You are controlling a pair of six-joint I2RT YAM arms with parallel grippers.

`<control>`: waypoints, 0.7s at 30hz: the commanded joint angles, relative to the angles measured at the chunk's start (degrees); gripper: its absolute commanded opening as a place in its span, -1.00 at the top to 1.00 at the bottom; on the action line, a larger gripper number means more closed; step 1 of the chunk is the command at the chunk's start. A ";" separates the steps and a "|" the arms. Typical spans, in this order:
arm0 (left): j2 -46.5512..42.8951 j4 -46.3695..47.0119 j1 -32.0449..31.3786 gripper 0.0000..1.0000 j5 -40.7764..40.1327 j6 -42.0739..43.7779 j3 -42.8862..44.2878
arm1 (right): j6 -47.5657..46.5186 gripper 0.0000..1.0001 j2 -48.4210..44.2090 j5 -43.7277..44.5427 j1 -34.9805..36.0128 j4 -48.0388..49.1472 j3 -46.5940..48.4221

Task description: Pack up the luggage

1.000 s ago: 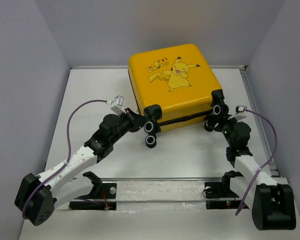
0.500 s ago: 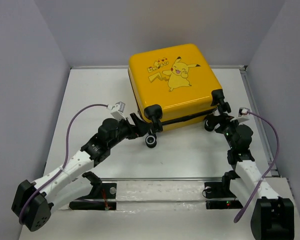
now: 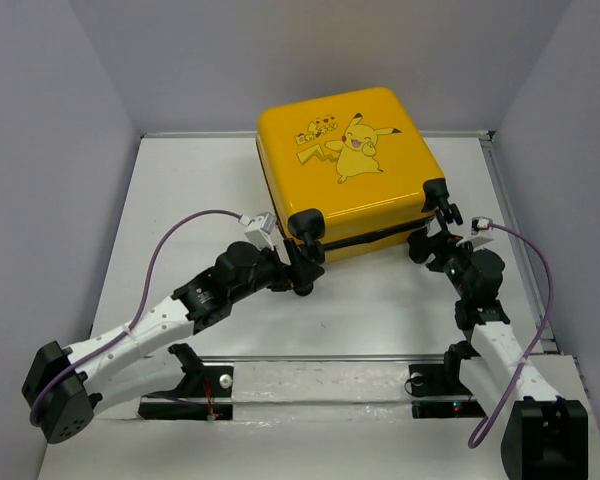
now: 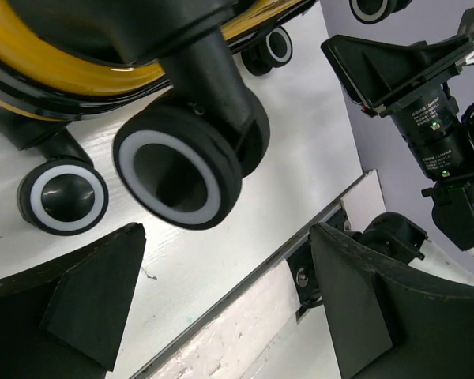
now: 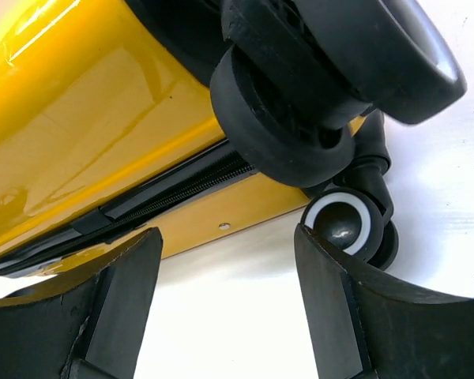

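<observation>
The luggage point(image 3: 345, 165) is a yellow hard-shell case lying shut and flat at the back middle, cartoon print up, caster wheels facing the arms. My left gripper point(image 3: 302, 272) is open at the case's near-left corner. In the left wrist view a black-and-white caster wheel point(image 4: 178, 170) sits just beyond the left gripper point(image 4: 221, 292), with nothing between the fingers. My right gripper point(image 3: 432, 236) is open at the near-right corner. The right wrist view shows the right gripper point(image 5: 229, 292) empty below the zipper seam point(image 5: 182, 189), beside a wheel point(image 5: 347, 225).
A metal rail point(image 3: 320, 358) runs along the table's near edge between the arm bases. Another rail point(image 3: 510, 225) lines the right side. Grey walls close in the table on the left, back and right. The right arm's camera point(image 4: 426, 118) shows in the left wrist view.
My left gripper has gone from shut to open and the arm has reached right, up to the near-left wheels. The right gripper has edged slightly back toward its base and opened a little wider.
</observation>
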 commanded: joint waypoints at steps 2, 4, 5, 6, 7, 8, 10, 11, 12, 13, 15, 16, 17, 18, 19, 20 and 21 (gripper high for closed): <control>3.77 0.33 -2.57 -0.92 -4.05 0.51 6.35 | 0.01 -0.48 -0.11 -2.75 -0.47 2.08 0.23; 4.83 0.33 -3.01 -0.92 -6.94 0.60 8.10 | 0.09 -0.48 -0.29 -2.84 -0.47 2.26 -0.12; 5.45 0.33 -3.10 -0.92 -7.56 0.86 8.64 | -0.08 -0.48 -0.46 -2.75 -0.47 2.26 -0.12; 6.76 0.42 -3.10 -0.92 -8.61 1.21 9.43 | -0.26 -0.48 -0.64 -2.40 -0.47 1.83 -0.04; 7.47 0.33 -3.10 -0.92 -9.06 1.22 9.87 | -0.17 -0.48 -0.73 -2.40 -0.47 1.65 0.14; 8.26 0.25 -3.10 -0.92 -9.32 1.74 10.31 | -0.17 -0.48 -0.90 -2.57 -0.47 1.56 0.23; 10.28 0.33 -3.10 -0.92 -9.50 1.83 11.19 | -0.17 -0.48 -1.08 -3.28 -0.47 1.47 0.23; 11.42 0.51 -3.10 -0.92 -9.59 1.83 11.37 | -0.08 -0.48 -1.25 -3.37 -0.47 1.38 0.14; 11.95 0.86 -3.10 -0.92 -9.50 1.75 11.72 | -0.08 -0.48 -1.34 -3.54 -0.47 1.47 -0.12; 12.65 1.12 -3.10 -0.92 -9.33 1.75 11.98 | 0.01 -0.48 -1.26 -3.72 -0.47 1.73 -0.30; 14.85 1.39 -3.10 -0.92 -9.15 1.66 12.86 | 0.44 -0.48 -1.25 -3.98 -0.47 2.35 -0.56; 15.55 1.65 -3.10 -0.92 -9.15 1.66 13.91 | 0.62 -0.48 -1.08 -4.16 -0.47 2.61 -0.74; 16.78 1.91 -3.10 -0.92 -9.15 1.48 14.35 | 0.80 -0.48 -1.17 -4.42 -0.47 2.88 -1.09; 17.22 2.44 -3.10 -0.92 -9.15 1.40 15.05 | 0.97 -0.48 -1.17 -4.77 -0.47 3.14 -1.18; 17.75 2.53 -3.10 -0.92 -9.33 1.31 15.32 | 1.06 -0.48 -1.17 -4.86 -0.47 3.23 -1.26; 18.10 2.62 -3.10 -0.92 -9.59 1.05 15.58 | 1.15 -0.48 -1.17 -4.86 -0.47 3.14 -1.35; 18.54 2.79 -3.10 -0.92 -10.37 0.78 15.67 | 1.15 -0.49 -1.25 -5.04 -0.47 3.14 -1.35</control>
